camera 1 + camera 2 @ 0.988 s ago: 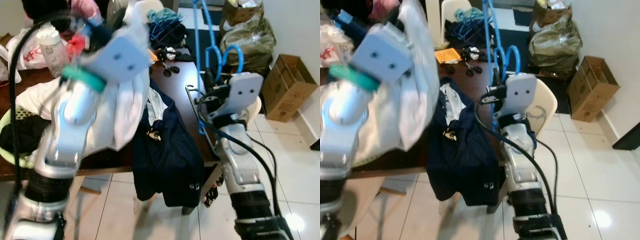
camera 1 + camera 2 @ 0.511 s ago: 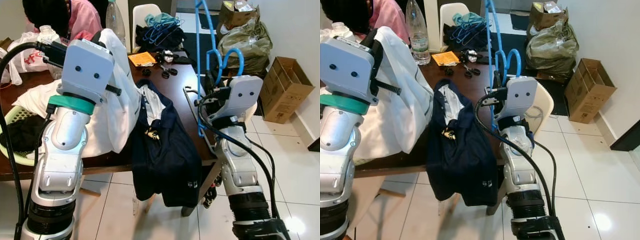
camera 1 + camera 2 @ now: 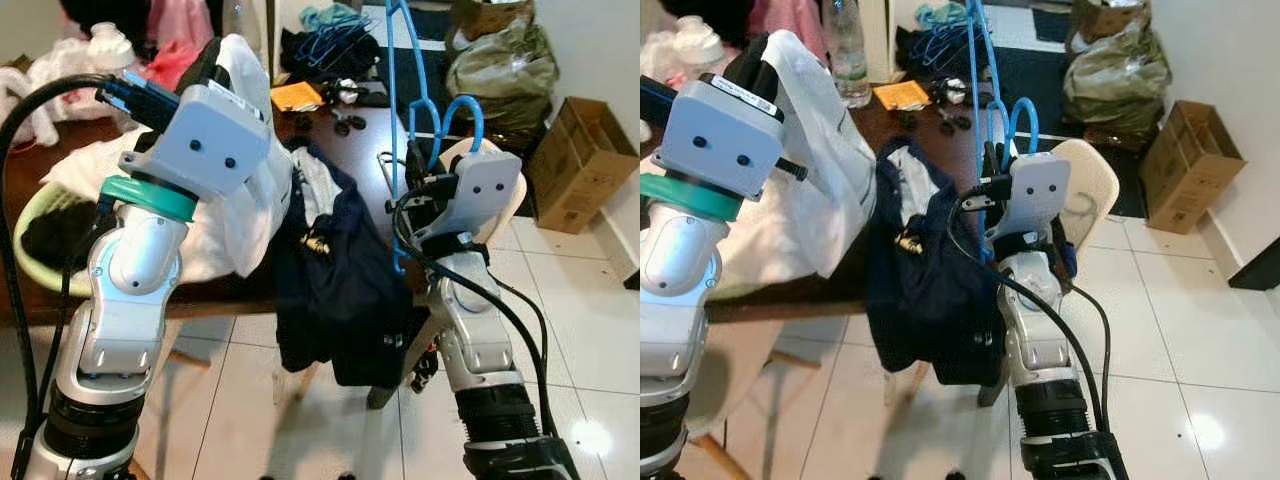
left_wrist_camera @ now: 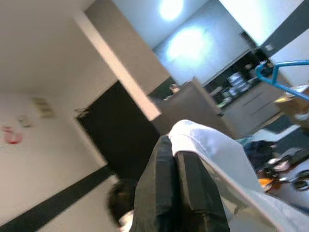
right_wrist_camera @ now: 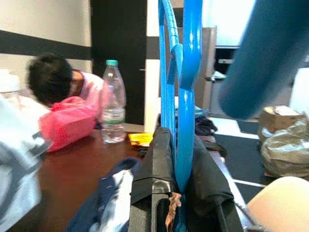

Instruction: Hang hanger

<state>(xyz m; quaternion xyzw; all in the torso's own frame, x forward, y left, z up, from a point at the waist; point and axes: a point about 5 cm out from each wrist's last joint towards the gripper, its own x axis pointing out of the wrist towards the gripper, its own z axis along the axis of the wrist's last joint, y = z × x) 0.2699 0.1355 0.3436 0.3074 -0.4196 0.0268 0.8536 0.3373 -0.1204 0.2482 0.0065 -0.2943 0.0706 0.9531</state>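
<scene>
Smooth, glossy blue plastic on the hanger (image 5: 186,87), clamped between matt black fingers (image 5: 154,179). Soft white cloth (image 3: 245,170), faintly creased, pinched in the left gripper (image 4: 178,193). Dark navy cloth jacket (image 3: 340,290), matt, draped over the edge of the polished dark wood table (image 3: 375,145). Clear plastic bottle (image 5: 113,106). Matt brown cardboard box (image 3: 580,160). Glossy pale floor tiles (image 3: 590,350).

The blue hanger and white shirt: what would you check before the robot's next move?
1. Right gripper shut on the blue hanger: ok.
2. Left gripper shut on the white shirt: ok.
3. Hanger inside the shirt: not ok, they are apart.
4. Navy jacket secure: not ok, it droops off the table edge.
5. Person beyond the table, out of the way: ok.
</scene>
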